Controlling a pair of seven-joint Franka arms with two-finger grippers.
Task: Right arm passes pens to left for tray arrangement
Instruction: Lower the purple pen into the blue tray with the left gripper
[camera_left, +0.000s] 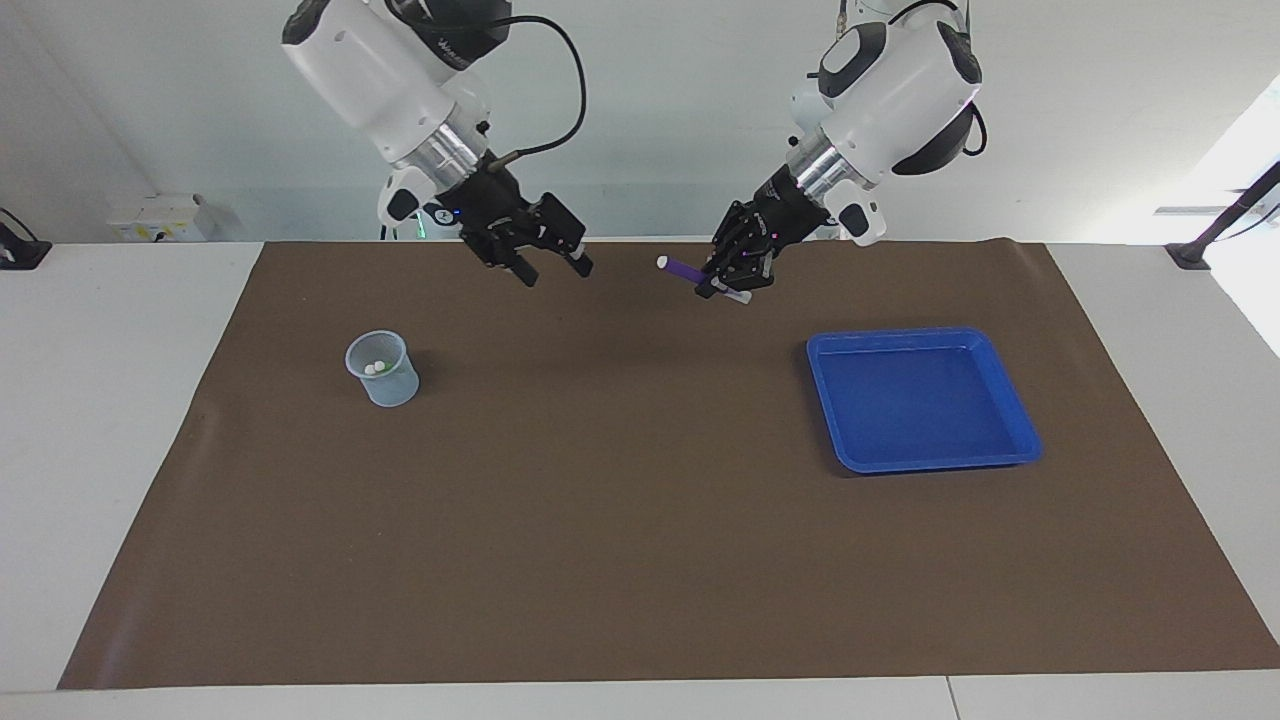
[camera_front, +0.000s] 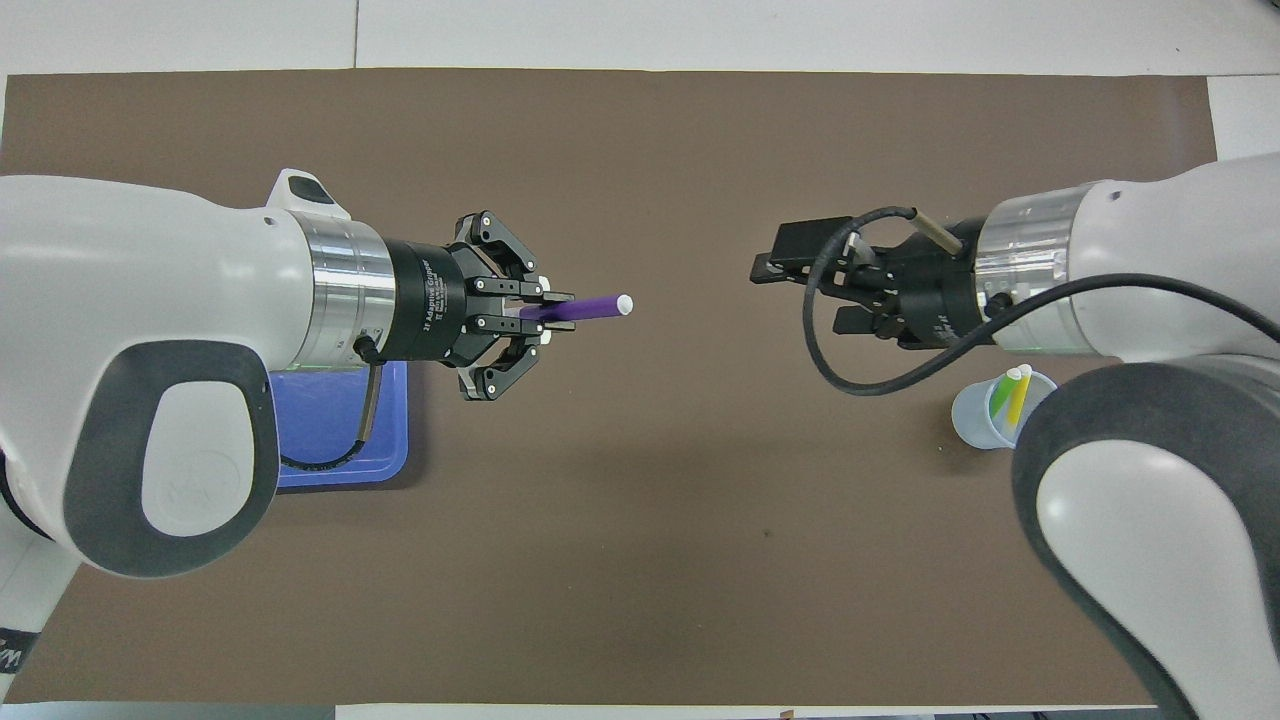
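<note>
My left gripper (camera_left: 733, 286) (camera_front: 556, 311) is shut on the purple pen (camera_left: 684, 268) (camera_front: 590, 306) and holds it in the air over the mat, the pen's pale tip pointing toward the right arm. My right gripper (camera_left: 555, 270) (camera_front: 797, 297) hangs open and empty, apart from the pen, over the mat beside the cup. The green pen (camera_front: 1003, 392) and the yellow pen (camera_front: 1018, 397) stand in the translucent cup (camera_left: 383, 371) (camera_front: 983, 417). The blue tray (camera_left: 921, 402) (camera_front: 340, 432) lies empty toward the left arm's end, partly hidden under the left arm in the overhead view.
A brown mat (camera_left: 640, 550) covers most of the white table. The cup stands toward the right arm's end of it. The right arm's loose black cable (camera_front: 850, 375) loops down from its wrist.
</note>
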